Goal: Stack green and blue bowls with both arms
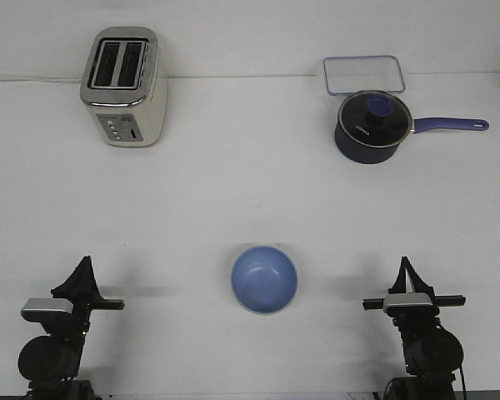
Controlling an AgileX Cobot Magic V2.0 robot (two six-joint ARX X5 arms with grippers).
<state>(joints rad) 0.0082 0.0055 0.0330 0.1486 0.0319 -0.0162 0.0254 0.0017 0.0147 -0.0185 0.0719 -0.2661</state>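
The periwinkle blue bowl [264, 279] sits upright on the white table, at the front middle between the two arms. A thin pale edge shows along its near rim; I cannot tell whether that is the green bowl beneath it. No separate green bowl is in view. My left gripper [85, 265] rests at the front left, well left of the bowl, its fingers drawn to a point and empty. My right gripper [406, 267] is moving at the front right, well right of the bowl, also drawn to a point and empty.
A cream and silver toaster [123, 86] stands at the back left. A dark navy saucepan [373, 127] with a glass lid and its handle pointing right stands at the back right. A clear rectangular lid or container [362, 74] lies behind it.
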